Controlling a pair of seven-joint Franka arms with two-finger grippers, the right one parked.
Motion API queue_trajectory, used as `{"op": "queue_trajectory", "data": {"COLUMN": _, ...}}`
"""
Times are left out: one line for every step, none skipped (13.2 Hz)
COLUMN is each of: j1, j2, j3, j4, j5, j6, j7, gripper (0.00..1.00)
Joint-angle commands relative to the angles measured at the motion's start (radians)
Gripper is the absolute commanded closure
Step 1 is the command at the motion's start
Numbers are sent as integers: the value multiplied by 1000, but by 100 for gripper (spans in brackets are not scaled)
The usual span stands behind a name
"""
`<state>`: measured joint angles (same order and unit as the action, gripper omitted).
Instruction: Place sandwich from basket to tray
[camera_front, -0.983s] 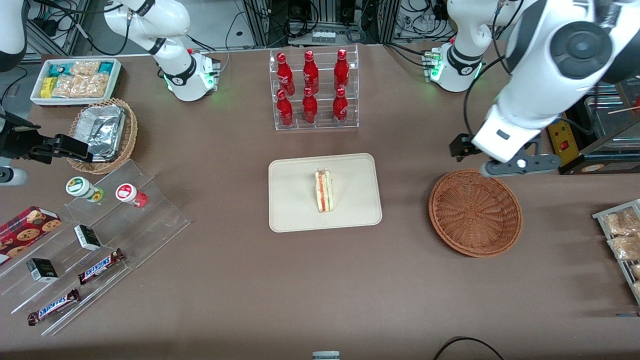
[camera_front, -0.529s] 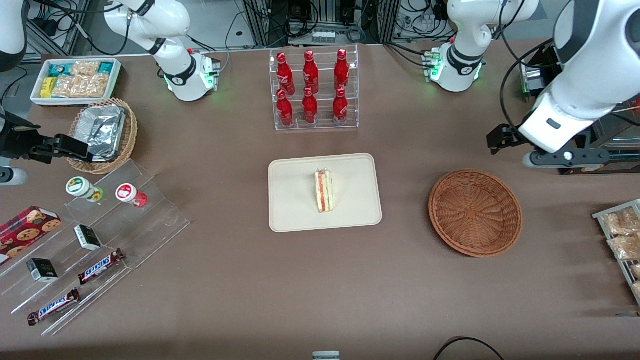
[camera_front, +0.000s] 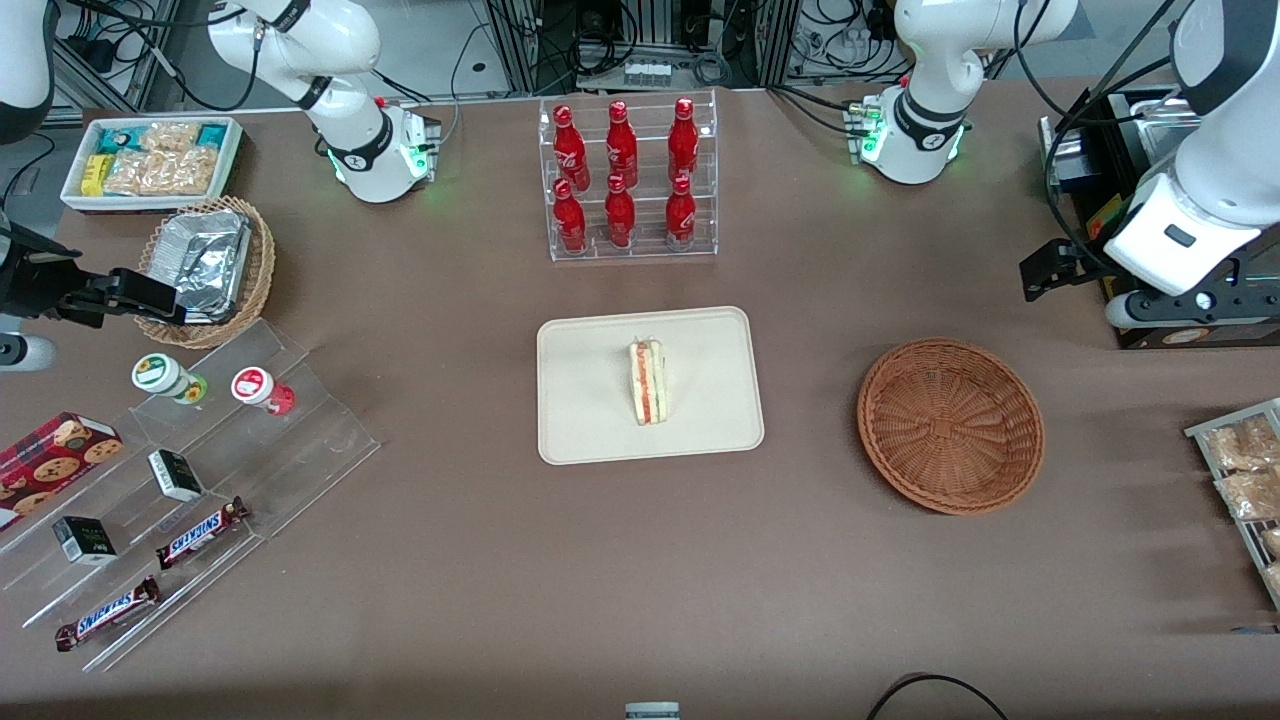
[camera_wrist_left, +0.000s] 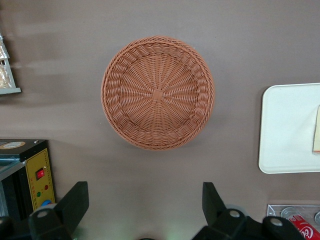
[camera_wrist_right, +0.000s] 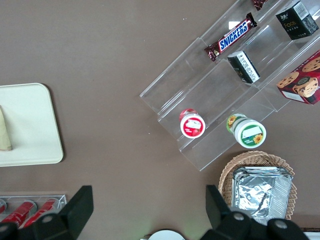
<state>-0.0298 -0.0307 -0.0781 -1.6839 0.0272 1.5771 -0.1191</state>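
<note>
The sandwich (camera_front: 648, 382), a pale wedge with red and green filling, stands on the cream tray (camera_front: 590, 420) at the table's middle. The reddish-brown basket (camera_front: 950, 425) is empty and lies beside the tray, toward the working arm's end of the table. My left gripper (camera_front: 1170, 310) hangs high near that end, farther from the front camera than the basket. In the left wrist view the gripper (camera_wrist_left: 145, 205) is open and empty, with the basket (camera_wrist_left: 157, 92), the tray (camera_wrist_left: 287, 130) and a sliver of the sandwich (camera_wrist_left: 317, 130) below it.
A rack of red bottles (camera_front: 625, 180) stands farther from the front camera than the tray. A black box with a yellow panel (camera_front: 1125, 275) sits under my gripper. A rack of snack packets (camera_front: 1245, 480) lies near the basket. An acrylic stepped shelf (camera_front: 190, 480) stands toward the parked arm's end.
My left arm has swung away from above the basket's edge toward its own end of the table. The sandwich, tray and basket have not moved.
</note>
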Motion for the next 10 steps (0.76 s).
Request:
{"op": "queue_trajectory", "data": {"j1": 1, "j2": 18, "j3": 8, "j4": 32, "j5": -12, "j6": -9, "j7": 22, "gripper": 0}}
{"op": "queue_trajectory", "data": {"j1": 2, "j2": 25, "j3": 11, "j4": 42, "j5": -7, "j6": -12, "j7": 22, "gripper": 0}}
{"op": "queue_trajectory", "data": {"j1": 1, "j2": 26, "j3": 44, "j4": 44, "j5": -15, "j6": -14, "j7": 22, "gripper": 0}}
{"op": "queue_trajectory", "data": {"j1": -4, "j2": 26, "j3": 64, "j4": 46, "j5": -16, "j6": -17, "j7": 29, "gripper": 0}}
{"op": "queue_trajectory", "data": {"j1": -2, "j2": 23, "j3": 66, "j4": 52, "j5": -15, "j6": -19, "j7": 47, "gripper": 0}}
{"op": "queue_trajectory", "data": {"j1": -2, "j2": 23, "j3": 66, "j4": 62, "j5": -7, "j6": -20, "j7": 77, "gripper": 0}}
{"op": "queue_trajectory", "data": {"j1": -1, "j2": 23, "j3": 66, "j4": 69, "j5": -6, "j6": -32, "j7": 88, "gripper": 0}}
{"op": "queue_trajectory", "data": {"j1": 5, "j2": 25, "j3": 64, "j4": 84, "j5": -6, "j6": -40, "j7": 88, "gripper": 0}}
{"op": "queue_trajectory", "data": {"j1": 7, "j2": 23, "j3": 63, "j4": 87, "j5": -6, "j6": -40, "j7": 87, "gripper": 0}}
{"op": "queue_trajectory", "data": {"j1": 8, "j2": 17, "j3": 60, "j4": 89, "j5": -4, "j6": -43, "j7": 87, "gripper": 0}}
